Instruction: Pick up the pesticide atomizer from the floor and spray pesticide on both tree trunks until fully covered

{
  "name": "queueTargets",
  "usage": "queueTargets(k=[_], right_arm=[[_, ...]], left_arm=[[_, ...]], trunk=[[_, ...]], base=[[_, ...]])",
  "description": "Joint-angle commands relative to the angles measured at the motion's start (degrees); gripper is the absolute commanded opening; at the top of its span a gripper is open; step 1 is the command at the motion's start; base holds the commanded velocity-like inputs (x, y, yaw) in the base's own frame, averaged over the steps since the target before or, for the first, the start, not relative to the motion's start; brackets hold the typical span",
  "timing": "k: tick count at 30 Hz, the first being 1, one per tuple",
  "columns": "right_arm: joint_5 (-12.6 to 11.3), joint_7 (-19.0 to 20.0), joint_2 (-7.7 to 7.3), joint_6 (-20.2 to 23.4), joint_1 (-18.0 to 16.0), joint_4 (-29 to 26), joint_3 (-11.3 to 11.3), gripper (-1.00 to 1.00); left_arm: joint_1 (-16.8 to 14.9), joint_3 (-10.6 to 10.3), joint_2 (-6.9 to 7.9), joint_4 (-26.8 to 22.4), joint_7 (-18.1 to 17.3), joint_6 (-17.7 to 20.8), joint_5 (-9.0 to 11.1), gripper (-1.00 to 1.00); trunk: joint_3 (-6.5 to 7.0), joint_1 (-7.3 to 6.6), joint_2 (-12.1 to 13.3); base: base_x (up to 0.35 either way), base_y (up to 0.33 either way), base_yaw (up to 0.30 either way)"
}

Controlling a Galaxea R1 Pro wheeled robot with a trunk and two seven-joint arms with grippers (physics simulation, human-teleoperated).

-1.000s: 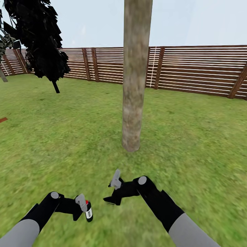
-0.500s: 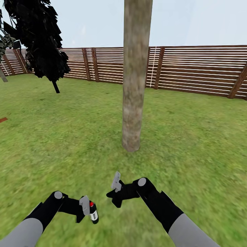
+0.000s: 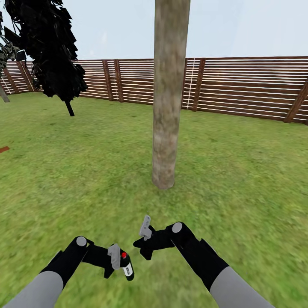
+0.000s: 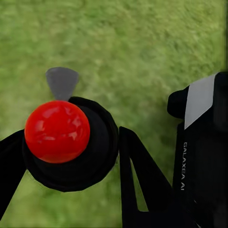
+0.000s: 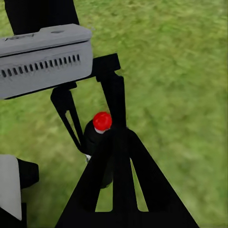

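**Q:** Where is the atomizer, and who holds it?

**A:** It sits low and well short of the trunk, to that trunk's left, clamped in your left gripper. Its dot reads red here, not green. The jaws close narrowly around the dark body.

**Q:** And the right gripper?

**A:** It is just beside the atomizer, nearer the trunk. Its jaws are closed.

**Q:** How should you do this step well?

**A:** Probably lift and turn the nozzle toward the trunk, across the lawn, then sweep from base upward. No pesticide specks show yet; keep the right arm out of the spray path.
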Motion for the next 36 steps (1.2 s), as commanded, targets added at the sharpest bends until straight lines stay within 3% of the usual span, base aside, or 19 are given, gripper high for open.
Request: queueTargets(k=[1,17,30,36], right_arm=[[0.0,0.0,0.0,0.0,0.0,0.0,0.0,-1.0],[0.0,0.0,0.0,0.0,0.0,0.0,0.0,-1.0],[0.0,0.0,-0.06,0.0,0.0,0.0,-0.1,-1.0],[0.0,0.0,-0.09,0.0,0.0,-0.1,-0.1,-1.0]], left_arm=[[0.0,0.0,-0.01,0.0,-0.2,0.0,0.0,-1.0],[-0.2,0.2,-2.58,-4.2,-5.2,0.1,0.2,-1.0],[-0.3,0.2,-2.54,-6.5,-5.8,0.4,0.3,-1.0],[-0.3,0.7,-2.49,-8.3,-9.6,0.7,0.3,-1.0]], trunk=[[0.0,0.0,0.0],[0.0,0.0,0.0],[0.0,0.0,0.0],[0.0,0.0,0.0]], base=[[0.0,0.0,0.0],[0.0,0.0,0.0],[0.0,0.0,0.0],[0.0,0.0,0.0]])
